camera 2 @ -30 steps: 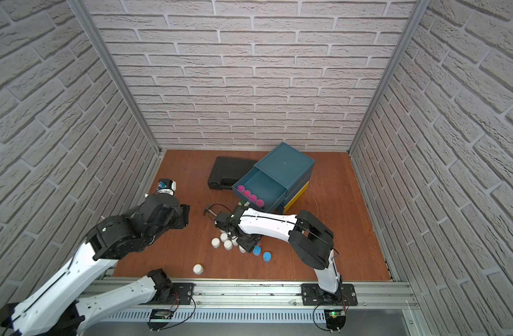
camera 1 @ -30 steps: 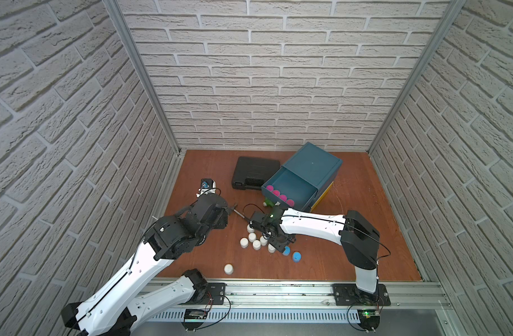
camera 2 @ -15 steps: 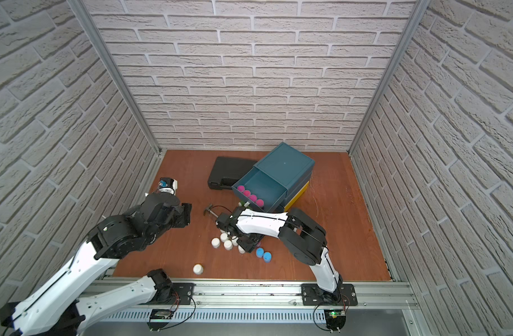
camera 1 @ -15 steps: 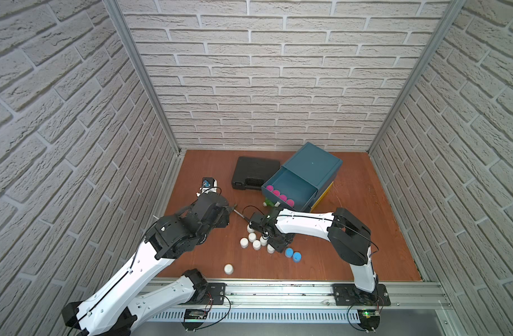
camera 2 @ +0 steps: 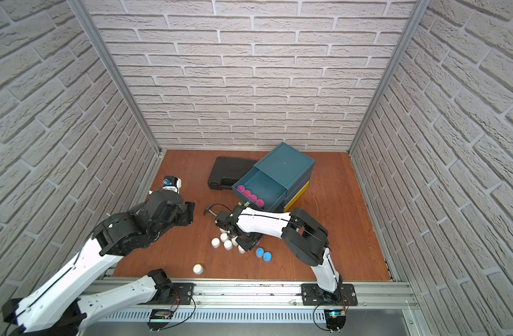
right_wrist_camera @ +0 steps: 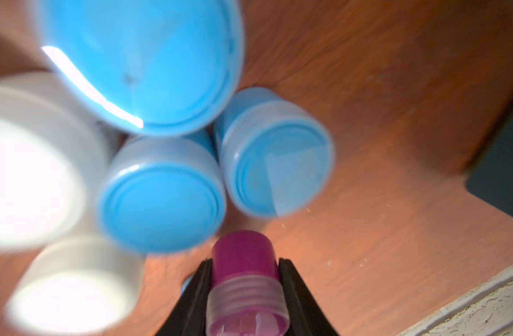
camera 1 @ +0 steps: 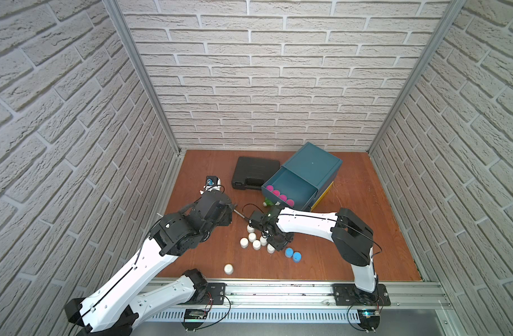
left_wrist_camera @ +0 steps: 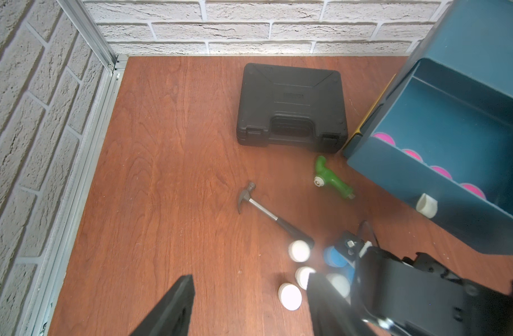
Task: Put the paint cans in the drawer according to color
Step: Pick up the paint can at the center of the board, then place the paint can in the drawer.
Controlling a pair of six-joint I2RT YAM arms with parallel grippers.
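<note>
Right wrist view: the right gripper [right_wrist_camera: 245, 263] has its jaws pressed on either side of a magenta can [right_wrist_camera: 243, 253], low over the tabletop among the loose stock. The left gripper [left_wrist_camera: 250, 279] stands with its jaws apart and empty, at about 10 o'clock of the bunch of loose cans.

Completed: four magenta cans [camera 1: 283, 197] sit in a row along the front wall of the open teal drawer [camera 1: 300, 183], which lies at about 1 o'clock of the bunch in both top views. No white or blue can is visible in it.

Outstanding: the gripped can, judged the fifth magenta, has yet to be carried over. White cans [camera 1: 256, 244] lie on the table, about six bunched, with a lone white can [camera 1: 228, 269] at 7 o'clock of them. Two light blue cans [camera 1: 289, 252] lie at 4 o'clock of the bunch. The right wrist view shows three beside the gripper, and the arm hides the full count.

Assessment: roughly a quarter done, with two colours not yet started
</note>
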